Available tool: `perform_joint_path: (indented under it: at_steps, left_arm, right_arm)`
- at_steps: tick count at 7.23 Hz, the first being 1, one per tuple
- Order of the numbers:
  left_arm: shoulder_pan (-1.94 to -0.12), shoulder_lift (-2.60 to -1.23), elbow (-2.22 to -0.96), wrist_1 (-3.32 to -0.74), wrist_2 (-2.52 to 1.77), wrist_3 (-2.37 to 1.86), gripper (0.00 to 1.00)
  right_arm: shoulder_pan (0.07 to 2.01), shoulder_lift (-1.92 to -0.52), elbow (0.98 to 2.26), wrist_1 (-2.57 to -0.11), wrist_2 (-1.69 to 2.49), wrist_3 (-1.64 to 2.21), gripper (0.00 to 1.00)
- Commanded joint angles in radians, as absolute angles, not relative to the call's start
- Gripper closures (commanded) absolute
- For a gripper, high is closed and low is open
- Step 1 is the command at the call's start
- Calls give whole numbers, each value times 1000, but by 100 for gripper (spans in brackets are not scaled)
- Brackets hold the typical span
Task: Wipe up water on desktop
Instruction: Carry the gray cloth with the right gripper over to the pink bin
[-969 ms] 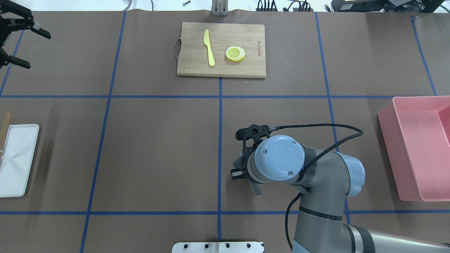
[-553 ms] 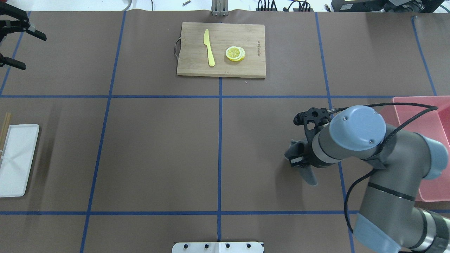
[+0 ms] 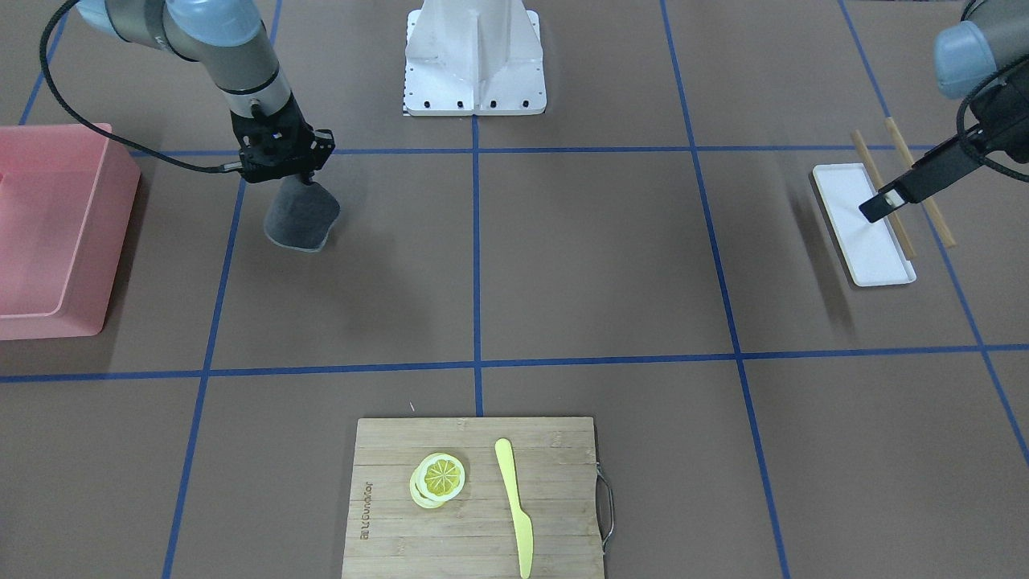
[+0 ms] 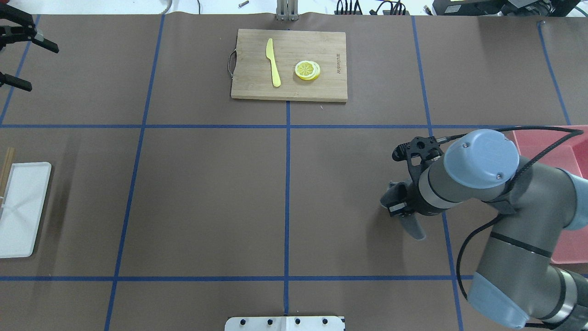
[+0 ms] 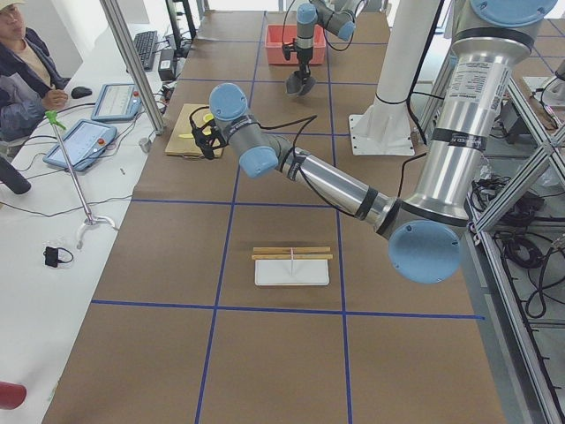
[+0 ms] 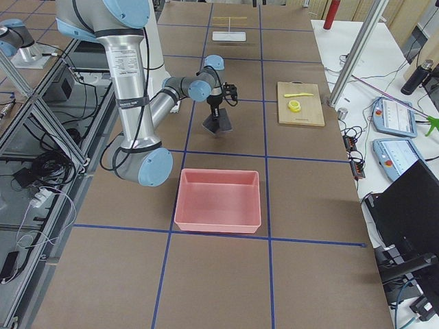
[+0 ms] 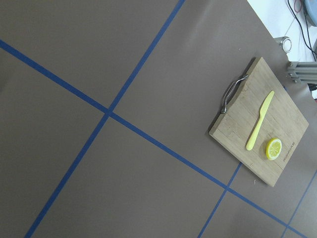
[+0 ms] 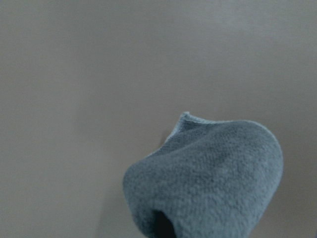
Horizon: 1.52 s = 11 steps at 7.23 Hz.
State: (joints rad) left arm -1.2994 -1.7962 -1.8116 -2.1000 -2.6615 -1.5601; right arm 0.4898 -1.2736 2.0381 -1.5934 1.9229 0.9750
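Cloth (image 3: 301,215) nearer bin (image 3: 119,233), perhaps off desktop (image 3: 603,265)

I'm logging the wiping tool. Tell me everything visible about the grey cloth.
The grey cloth is soft, fleecy fabric with a paler stitched edge. It hangs crumpled from the right gripper, pinched at its top, over the desktop beside a blue tape line. Whether its lower edge touches the surface is unclear.
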Motion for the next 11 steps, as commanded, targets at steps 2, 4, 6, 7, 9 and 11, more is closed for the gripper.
perform_joint_path:
  at_steps: [2,4,6,7,9,11]
  left_arm:
    - [-1296,-1795,-1802,-2100,-2660,-1560,2]
    - [-1298,-1795,-1799,-2102,-2660,-1560,2]
    - [-1299,-1795,-1802,-2102,-2660,-1559,2]
    - [-1301,-1795,-1802,-2102,-2660,-1559,2]
    - [-1308,-1796,-1810,-2102,-2660,-1559,2]
    - [-1319,-1796,-1806,-2100,-2660,-1560,2]
  right_arm:
    - [416,-1086,1956,-1591,1902,1097,100]
    - [473,-1145,1969,-1594,1917,1082,100]
    - [581,-1372,2106,-1601,1980,972,100]
    - [656,-1415,2149,-1603,2047,963,100]
    - [807,-1498,2247,-1603,2075,965,100]
    - [1130,-1587,2275,-1603,2277,938,100]
